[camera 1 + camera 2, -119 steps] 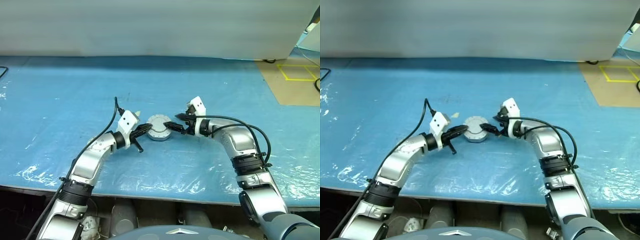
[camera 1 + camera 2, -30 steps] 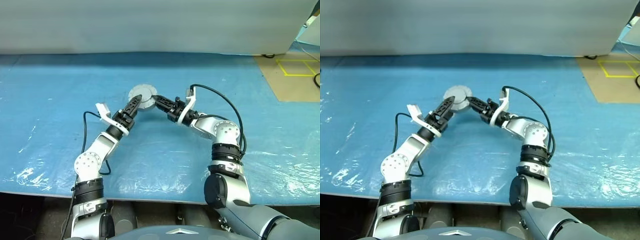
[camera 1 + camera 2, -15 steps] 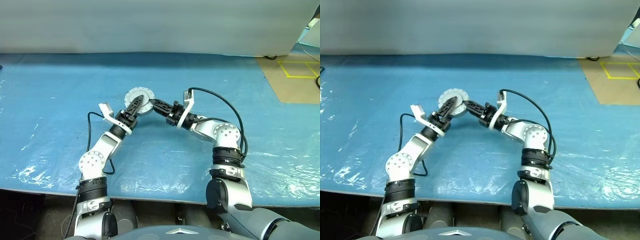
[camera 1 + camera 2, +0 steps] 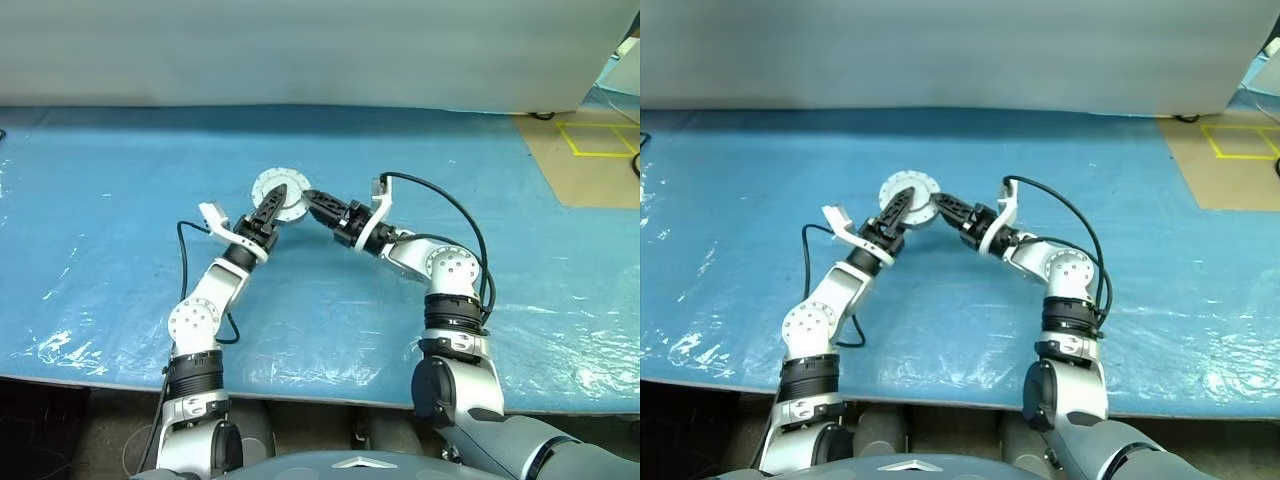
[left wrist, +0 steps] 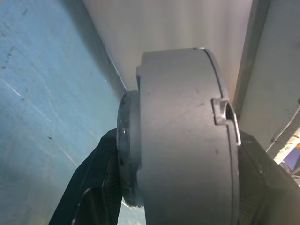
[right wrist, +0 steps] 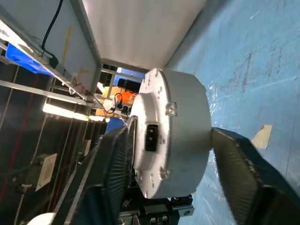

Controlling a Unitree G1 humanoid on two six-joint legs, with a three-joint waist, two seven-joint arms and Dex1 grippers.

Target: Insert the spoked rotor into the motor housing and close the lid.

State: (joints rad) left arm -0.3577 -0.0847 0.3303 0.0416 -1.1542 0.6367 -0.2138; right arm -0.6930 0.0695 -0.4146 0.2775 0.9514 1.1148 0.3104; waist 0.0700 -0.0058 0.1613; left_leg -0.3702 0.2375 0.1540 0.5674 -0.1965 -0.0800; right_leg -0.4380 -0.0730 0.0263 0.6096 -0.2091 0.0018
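Note:
The motor housing (image 4: pixel 282 192) is a round light-grey shell held roughly level above the blue table, its lid face with a ring of small holes turned towards the head camera. My left gripper (image 4: pixel 272 203) is shut on it, one black finger across the lid face and the other behind; in the left wrist view the housing (image 5: pixel 187 140) sits tight between both fingers. My right gripper (image 4: pixel 312 200) reaches in from the right and stands open around the housing (image 6: pixel 178 136), one finger (image 6: pixel 234 173) a little clear of its side. The spoked rotor is hidden.
The blue plastic-covered table (image 4: pixel 120 170) stretches wide on all sides of the arms. A pale wall panel (image 4: pixel 300 50) closes off the back. At the back right lies brown floor with yellow tape (image 4: pixel 600 145). The table's front edge (image 4: pixel 320 385) runs near my body.
Four seconds ago the housing lay flat on the table; now it is held up roughly level. Over the last second my left gripper closed on it and my right gripper's fingers opened.

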